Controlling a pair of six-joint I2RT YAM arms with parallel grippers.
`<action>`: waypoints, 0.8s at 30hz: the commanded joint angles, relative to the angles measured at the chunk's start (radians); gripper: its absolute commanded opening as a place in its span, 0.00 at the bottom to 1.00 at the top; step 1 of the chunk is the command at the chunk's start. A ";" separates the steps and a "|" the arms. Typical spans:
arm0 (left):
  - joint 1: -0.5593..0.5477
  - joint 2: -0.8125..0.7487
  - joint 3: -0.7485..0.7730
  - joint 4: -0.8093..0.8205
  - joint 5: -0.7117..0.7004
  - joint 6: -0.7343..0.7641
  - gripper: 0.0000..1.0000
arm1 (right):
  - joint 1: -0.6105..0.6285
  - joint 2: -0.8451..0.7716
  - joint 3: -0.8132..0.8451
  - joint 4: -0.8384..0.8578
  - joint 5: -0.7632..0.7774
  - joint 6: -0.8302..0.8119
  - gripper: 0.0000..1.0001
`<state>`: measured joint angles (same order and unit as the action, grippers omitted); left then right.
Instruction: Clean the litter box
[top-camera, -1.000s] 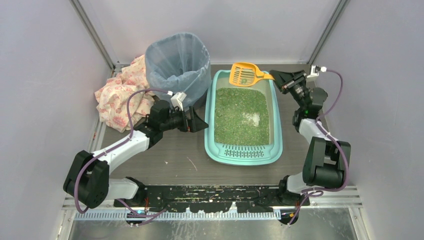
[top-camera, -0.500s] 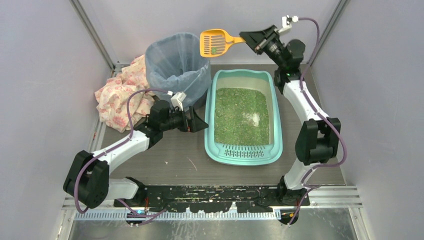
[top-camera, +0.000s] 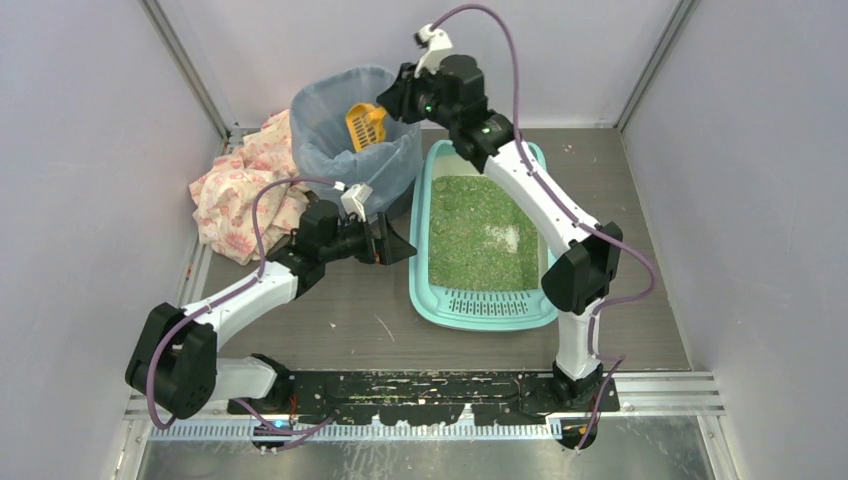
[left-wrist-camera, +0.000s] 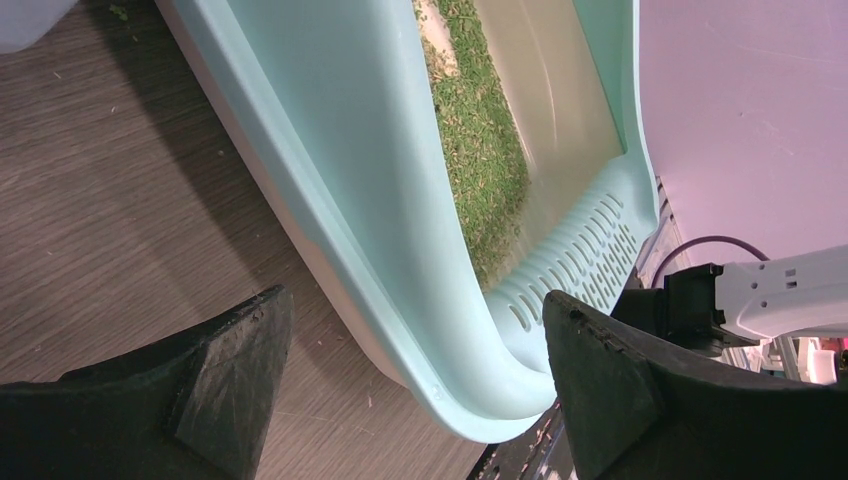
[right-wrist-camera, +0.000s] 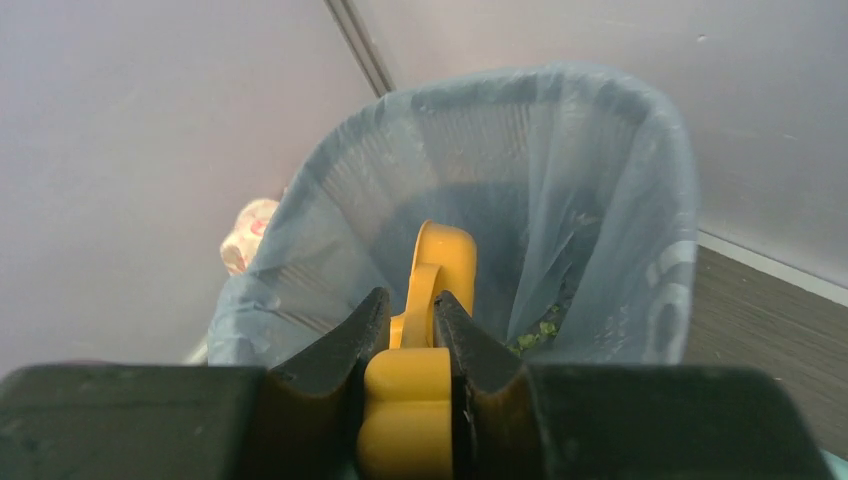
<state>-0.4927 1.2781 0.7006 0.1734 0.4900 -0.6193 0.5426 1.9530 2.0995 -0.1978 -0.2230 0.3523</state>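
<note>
The teal litter box (top-camera: 545, 290) sits mid-table with green litter (top-camera: 482, 232) and a slotted grate step at its near end. In the left wrist view its rim (left-wrist-camera: 400, 270) passes between my open fingers. My left gripper (top-camera: 398, 245) is open at the box's left rim. My right gripper (top-camera: 390, 108) is shut on the handle of the orange slotted scoop (top-camera: 365, 125). It holds the scoop tipped down into the blue-grey bag-lined bin (top-camera: 400, 170). In the right wrist view the scoop (right-wrist-camera: 435, 270) points into the bin (right-wrist-camera: 620, 250), where bits of green litter lie.
A floral cloth (top-camera: 235, 190) lies bunched at the back left beside the bin. Grey walls close in both sides and the back. The arm bases stand on a black rail (top-camera: 420, 385) at the near edge.
My right arm swung left from above the box's far end to over the bin and tipped the scoop down into it. The left arm has not moved.
</note>
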 joint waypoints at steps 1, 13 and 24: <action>0.000 -0.026 0.027 0.023 0.001 0.016 0.94 | 0.056 -0.075 0.030 -0.011 0.163 -0.219 0.01; 0.001 -0.038 0.027 0.015 -0.002 0.020 0.94 | -0.071 -0.461 -0.419 0.536 -0.011 0.093 0.01; 0.000 -0.018 0.028 0.027 0.002 0.015 0.94 | -0.430 -0.767 -0.850 0.446 -0.015 0.208 0.01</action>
<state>-0.4927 1.2747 0.7006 0.1635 0.4896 -0.6170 0.1486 1.2320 1.3834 0.3286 -0.2413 0.5568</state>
